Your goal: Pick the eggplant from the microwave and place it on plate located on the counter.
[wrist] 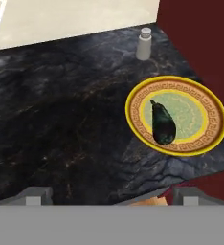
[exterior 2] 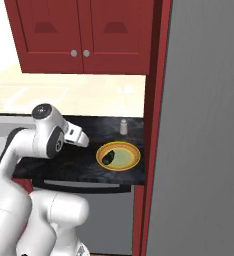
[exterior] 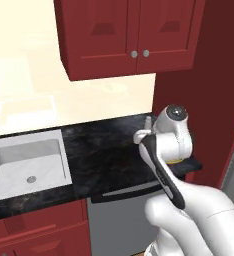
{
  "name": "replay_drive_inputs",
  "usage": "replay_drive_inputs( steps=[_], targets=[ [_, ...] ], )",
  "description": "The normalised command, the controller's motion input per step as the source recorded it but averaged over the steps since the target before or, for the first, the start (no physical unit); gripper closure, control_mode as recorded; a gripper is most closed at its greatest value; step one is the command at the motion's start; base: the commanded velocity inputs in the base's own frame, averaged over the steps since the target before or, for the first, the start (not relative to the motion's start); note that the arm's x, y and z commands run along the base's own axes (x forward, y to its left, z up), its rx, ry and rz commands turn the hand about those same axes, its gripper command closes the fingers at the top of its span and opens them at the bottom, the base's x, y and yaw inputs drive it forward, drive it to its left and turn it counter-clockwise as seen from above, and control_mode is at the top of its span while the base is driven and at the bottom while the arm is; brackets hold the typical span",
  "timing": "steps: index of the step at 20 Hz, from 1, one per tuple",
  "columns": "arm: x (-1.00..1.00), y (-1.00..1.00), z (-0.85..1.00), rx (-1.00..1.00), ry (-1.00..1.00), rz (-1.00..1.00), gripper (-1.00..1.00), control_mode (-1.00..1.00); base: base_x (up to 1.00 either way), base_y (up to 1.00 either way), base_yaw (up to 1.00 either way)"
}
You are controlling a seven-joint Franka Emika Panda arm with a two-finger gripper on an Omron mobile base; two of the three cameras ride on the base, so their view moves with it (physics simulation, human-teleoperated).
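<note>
The dark eggplant (wrist: 162,123) lies on the left half of the yellow-rimmed plate (wrist: 214,122), which rests on the black speckled counter (wrist: 61,110) near its right end. From the right base view, the eggplant (exterior 2: 107,158) sits on the plate (exterior 2: 126,162) close to the counter's front edge. My gripper (wrist: 113,196) hovers above the counter, to the left of the plate. It is open, with its two fingertips (wrist: 37,195) wide apart and nothing between them. The microwave is out of view.
A small pale shaker (wrist: 143,44) stands behind the plate near the wall. A dark red side panel (wrist: 200,38) rises right of the plate, beside the grey fridge (exterior 2: 204,125). The sink (exterior: 29,160) lies left, red cabinets (exterior: 129,35) hang overhead.
</note>
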Motion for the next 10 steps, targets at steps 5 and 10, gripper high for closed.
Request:
replay_drive_inputs(
  steps=[5,10],
  targets=[
    [-0.96,0.26,0.53,0.00,-0.07,0.13,-1.00,-1.00,0.00,0.00,0.00],
    [-0.70,0.01,0.84,0.00,-0.08,0.00,-1.00,-1.00,0.00,0.00,0.00]
  ],
)
